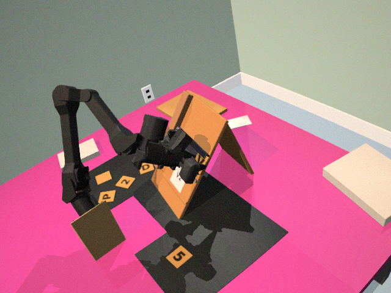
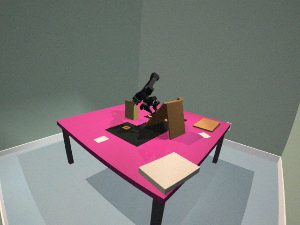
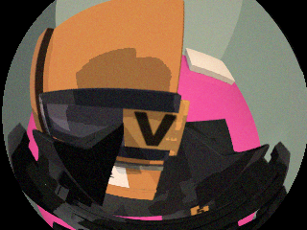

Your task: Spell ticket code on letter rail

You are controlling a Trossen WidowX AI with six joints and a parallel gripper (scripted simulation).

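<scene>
Letter tile V [image 1: 201, 159] [image 3: 154, 128] is at the open, right-hand end of the rail [image 1: 196, 148] [image 3: 110, 100], partly between its dark lips and projecting past the board's edge. The tool [image 1: 198, 162] [image 2: 152, 111] [image 3: 153, 129] is closed on tile V. Judged light, stiff and thin; it should slide readily but could skew and bind if pushed off line. Recommended hold: opposite edges, low enough to clear the lips, face uncovered.

The sloping board [image 1: 205, 126] [image 2: 176, 121] [image 3: 120, 29] carries the ticket [image 1: 177, 183] [image 3: 120, 178], partly covered; its code cannot be read in full.

Wrist view: the V and both lips show plainly. Top view: tiles D [image 1: 146, 167], 2 [image 1: 125, 182] and P [image 1: 107, 196] lie off the rail, tile 5 [image 1: 179, 256] [image 2: 126, 127] apart on the near side. Exterior view: the board's rear support and the tabletop [image 1: 284, 195] [image 2: 84, 128] [image 3: 206, 91] legs show, but no V.
</scene>
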